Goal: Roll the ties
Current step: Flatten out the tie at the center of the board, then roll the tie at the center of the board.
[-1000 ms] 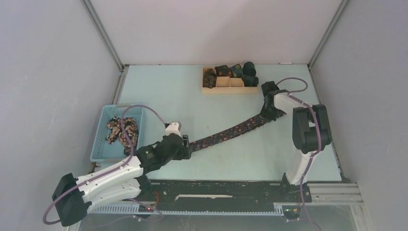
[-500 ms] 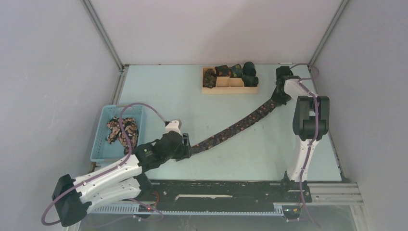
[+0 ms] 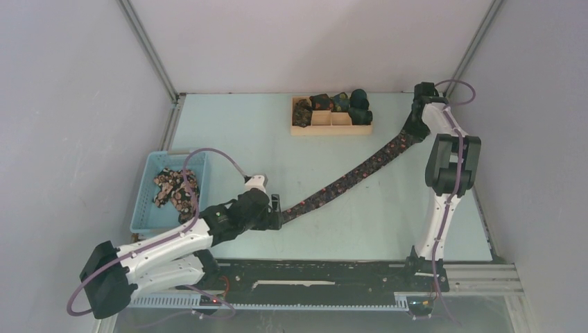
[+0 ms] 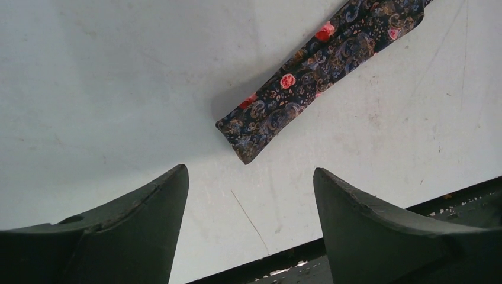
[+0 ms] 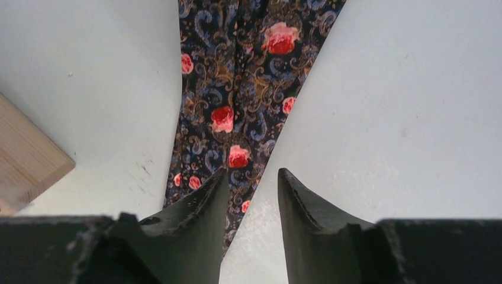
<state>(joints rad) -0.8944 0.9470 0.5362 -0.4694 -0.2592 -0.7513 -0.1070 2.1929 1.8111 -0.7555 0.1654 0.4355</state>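
Observation:
One dark floral tie [image 3: 350, 177] lies stretched flat across the table, running diagonally from front centre to back right. Its narrow pointed end [image 4: 245, 151] rests on the table just ahead of my left gripper [image 4: 251, 171], which stands open and holds nothing. In the top view the left gripper [image 3: 276, 210] sits at that narrow end. My right gripper [image 5: 251, 174] hovers over the wide end [image 5: 237, 100] with its jaws apart, and the fabric lies loose on the table below the left finger. From above, the right gripper [image 3: 414, 126] is at the back right corner.
A wooden divided tray [image 3: 331, 129] at the back holds several rolled ties [image 3: 347, 103]; its corner [image 5: 23, 165] shows left of the right gripper. A light-blue basket [image 3: 144, 208] at the left holds more crumpled ties [image 3: 177, 189]. The black front rail [image 4: 379, 242] lies just to the front of the left gripper.
The right gripper carried the tie's wide end to the back right, pulling the tie straight, then opened. The left gripper shifted slightly right and opened wider.

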